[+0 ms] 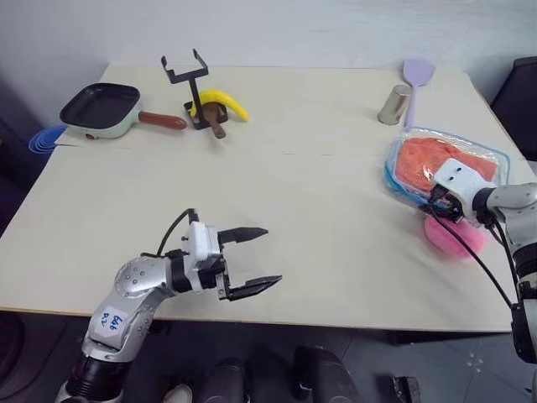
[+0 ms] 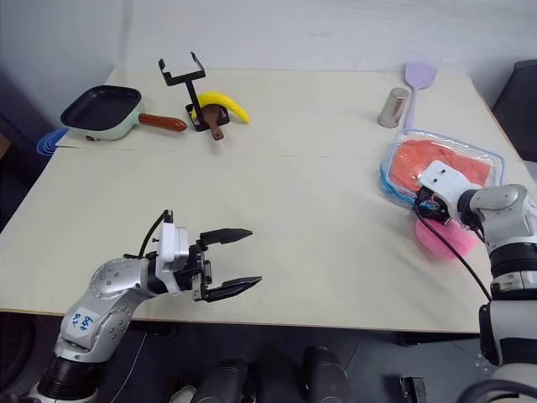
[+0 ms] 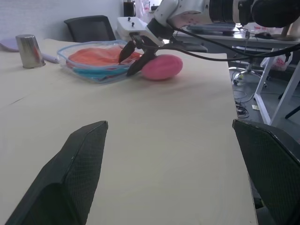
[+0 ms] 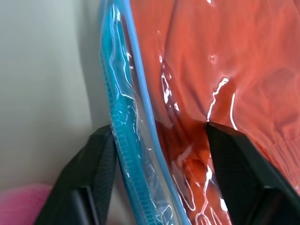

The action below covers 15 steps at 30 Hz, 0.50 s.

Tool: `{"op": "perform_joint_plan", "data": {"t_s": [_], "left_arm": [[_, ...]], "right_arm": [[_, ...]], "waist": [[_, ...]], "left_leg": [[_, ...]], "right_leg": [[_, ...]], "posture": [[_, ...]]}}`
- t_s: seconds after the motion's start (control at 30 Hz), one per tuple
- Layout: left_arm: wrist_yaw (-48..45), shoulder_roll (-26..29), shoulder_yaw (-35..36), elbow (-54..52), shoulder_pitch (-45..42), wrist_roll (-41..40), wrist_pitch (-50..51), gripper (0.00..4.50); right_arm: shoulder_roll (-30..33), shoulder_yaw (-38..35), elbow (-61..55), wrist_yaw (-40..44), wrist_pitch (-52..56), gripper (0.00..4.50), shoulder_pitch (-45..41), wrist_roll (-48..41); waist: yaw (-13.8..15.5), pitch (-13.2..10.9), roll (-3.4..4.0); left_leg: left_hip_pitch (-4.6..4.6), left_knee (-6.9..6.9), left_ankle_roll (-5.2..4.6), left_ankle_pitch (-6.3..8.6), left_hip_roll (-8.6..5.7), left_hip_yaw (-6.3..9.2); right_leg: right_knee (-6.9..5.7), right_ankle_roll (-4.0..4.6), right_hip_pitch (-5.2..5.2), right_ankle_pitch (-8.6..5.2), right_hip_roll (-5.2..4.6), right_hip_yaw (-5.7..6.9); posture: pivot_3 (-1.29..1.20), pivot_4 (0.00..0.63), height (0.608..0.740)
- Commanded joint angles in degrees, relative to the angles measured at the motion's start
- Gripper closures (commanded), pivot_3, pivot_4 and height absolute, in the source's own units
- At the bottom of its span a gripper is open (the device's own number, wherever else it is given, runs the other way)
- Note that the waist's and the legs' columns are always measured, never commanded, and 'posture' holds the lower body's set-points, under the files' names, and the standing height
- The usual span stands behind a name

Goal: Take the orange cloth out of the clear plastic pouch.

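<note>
The clear plastic pouch [image 1: 489, 156] with light-blue zipper trim lies at the table's right side. The orange cloth [image 1: 421, 159] is inside it, seen through the plastic [image 4: 225, 56]. My right gripper [image 1: 436, 201] is at the pouch's near edge. Its fingers stand apart astride the blue trim [image 4: 123, 122], one outside the edge and one on the plastic over the cloth. My left gripper [image 1: 271, 256] hangs open over the table's near middle, pointing right, with nothing between its fingers. It is far from the pouch.
A pink sponge [image 1: 457, 238] lies just beside the pouch's near edge, under my right wrist. A metal cup [image 1: 393, 104] and a purple spatula [image 1: 418, 71] are behind the pouch. A pan [image 1: 101, 107], a black stand [image 1: 189, 71] and a banana [image 1: 225, 101] sit far left.
</note>
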<state>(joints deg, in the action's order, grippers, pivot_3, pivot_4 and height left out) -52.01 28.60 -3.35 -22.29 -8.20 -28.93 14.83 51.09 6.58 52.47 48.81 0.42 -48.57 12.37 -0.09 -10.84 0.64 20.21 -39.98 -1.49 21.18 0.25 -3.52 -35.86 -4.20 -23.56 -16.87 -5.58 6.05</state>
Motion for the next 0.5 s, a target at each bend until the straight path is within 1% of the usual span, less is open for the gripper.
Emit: {"op": "perform_joint_plan", "data": {"t_s": [0.03, 0.2, 0.27, 0.3, 0.37, 0.4, 0.43, 0.5], "left_arm": [[0.1, -0.1, 0.3, -1.0, -0.2, -0.1, -1.0, 0.0], [0.0, 0.6, 1.6, -1.1, 1.6, 0.0, -1.4, 0.0], [0.5, 1.0, 2.5, -1.5, 2.8, -0.2, -1.4, 0.0], [0.8, 1.2, 3.0, -1.7, 3.5, -0.1, -1.4, 0.0], [1.6, 1.8, 4.3, -2.2, 5.7, 0.1, -1.5, 0.0], [2.0, 2.0, 5.1, -2.5, 6.9, -0.1, -1.5, 0.0], [2.2, 2.1, 5.6, -2.7, 7.6, -0.2, -1.5, 0.0], [3.0, 2.4, 7.6, -3.6, 9.8, -1.0, -1.2, 0.0]], "right_arm": [[1.0, 0.3, 1.8, 0.6, -2.7, 2.76, -1.2, 0.5], [0.3, 1.1, 3.0, 3.1, -8.0, 4.48, -1.4, 0.6], [-0.9, 0.7, 1.3, 8.7, -13.3, 4.48, -0.4, -2.2], [-1.7, 0.4, -1.4, 14.3, -14.7, 4.48, 0.9, -5.2], [-3.1, 1.0, -10.8, 25.2, -17.1, 4.48, 5.2, -11.8], [-3.7, 1.3, -16.4, 28.2, -14.8, 4.48, 7.5, -14.3], [-4.0, 1.3, -20.0, 29.5, -12.9, 4.48, 8.9, -15.7], [-6.9, 2.3, -30.8, 28.0, -9.1, 4.48, 12.5, -17.1]], "waist": [[-0.1, 0.0, 0.0], [-0.1, 0.0, 0.0], [-0.3, 0.0, 0.0], [-0.4, 0.0, 0.0], [-0.7, 0.0, -0.01], [-0.9, 0.0, -0.01], [-1.1, 0.0, -0.01], [-1.4, 0.0, -0.01]], "left_leg": [[0.0, 0.0, 0.0, 0.0, 0.0, -0.01], [-0.01, 0.0, 0.0, 0.0, 0.02, -0.01], [-0.02, 0.01, 0.0, 0.0, 0.04, -0.01], [-0.02, 0.02, 0.01, 0.0, 0.06, -0.01], [-0.05, 0.02, 0.03, 0.01, 0.13, -0.01], [-0.06, 0.02, 0.06, 0.01, 0.19, 0.0], [-0.09, 0.01, 0.08, 0.03, 0.24, 0.0], [-0.08, 0.01, 0.09, 0.03, 0.25, 0.01]], "right_leg": [[0.0, 0.0, 0.0, 0.0, 0.0, 0.0], [0.0, 0.0, 0.0, 0.0, 0.01, -0.01], [0.01, 0.0, -0.01, 0.0, 0.03, -0.01], [0.01, 0.0, -0.01, 0.0, 0.05, -0.02], [0.03, 0.0, 0.02, 0.0, 0.1, -0.01], [0.02, 0.0, 0.03, 0.0, 0.14, -0.01], [0.0, 0.0, 0.06, 0.0, 0.18, -0.01], [-0.04, 0.0, 0.06, 0.0, 0.17, 0.0]], "posture": [[0.0, 0.15, 0.74], [0.0, 0.15, 0.74], [0.0, 0.15, 0.74], [0.0, 0.15, 0.74], [0.0, 0.15, 0.74], [0.0, 0.15, 0.74], [0.0, 0.15, 0.74], [0.0, 0.15, 0.74]]}}
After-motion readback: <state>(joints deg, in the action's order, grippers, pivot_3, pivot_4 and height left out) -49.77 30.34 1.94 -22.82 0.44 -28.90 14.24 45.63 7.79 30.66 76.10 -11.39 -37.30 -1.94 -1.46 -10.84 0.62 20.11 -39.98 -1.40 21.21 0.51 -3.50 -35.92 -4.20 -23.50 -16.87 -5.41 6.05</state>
